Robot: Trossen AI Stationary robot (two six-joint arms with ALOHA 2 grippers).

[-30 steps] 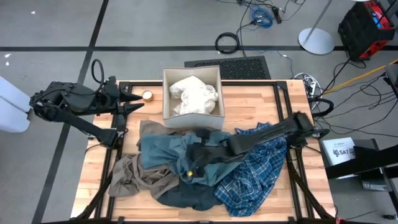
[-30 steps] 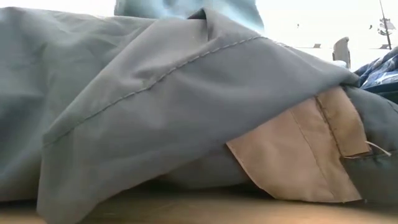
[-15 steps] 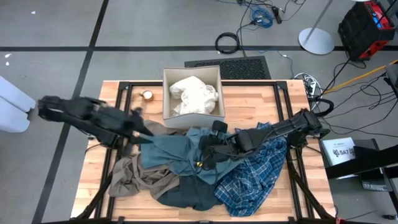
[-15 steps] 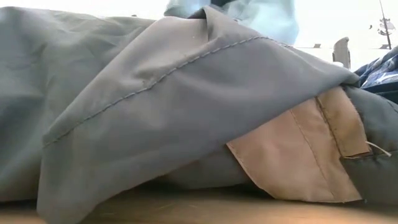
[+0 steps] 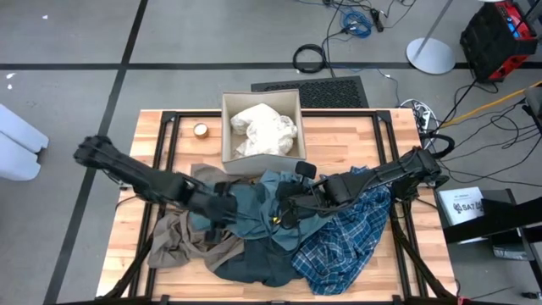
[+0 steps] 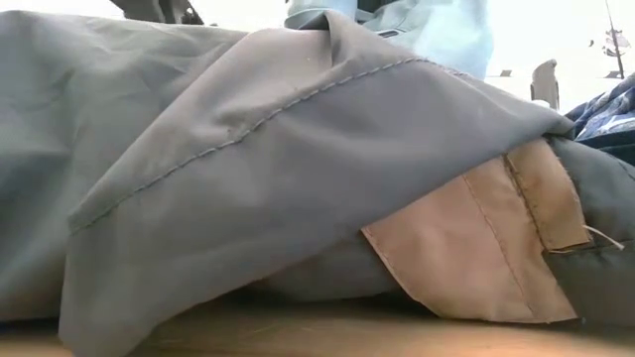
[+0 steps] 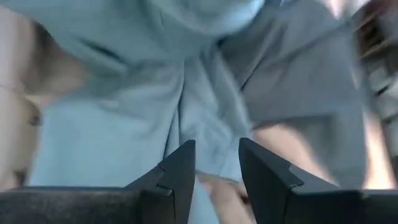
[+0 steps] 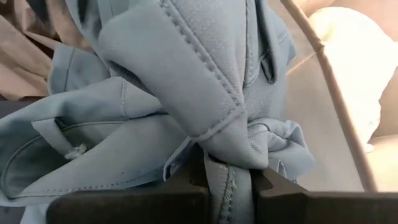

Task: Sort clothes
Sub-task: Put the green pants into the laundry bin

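Clothes are heaped on the tabletop (image 5: 347,127), toward its 6 o'clock edge: teal-grey shirt (image 5: 246,207) on top at centre, blue plaid shirt (image 5: 347,233) at 4 o'clock, tan-brown garment (image 5: 174,241) at 8 o'clock, dark slate garment (image 5: 254,264) at 6 o'clock. Cream-white pieces (image 5: 264,129) are seen inside the beige fabric box (image 5: 262,163) at 12 o'clock. A bunched fold of the teal-grey shirt is pinched in the right gripper (image 8: 225,177), fingers pressed together on it. The left gripper (image 7: 216,163) is poised over the same shirt, fingers (image 7: 180,171) partly spread, nothing between them.
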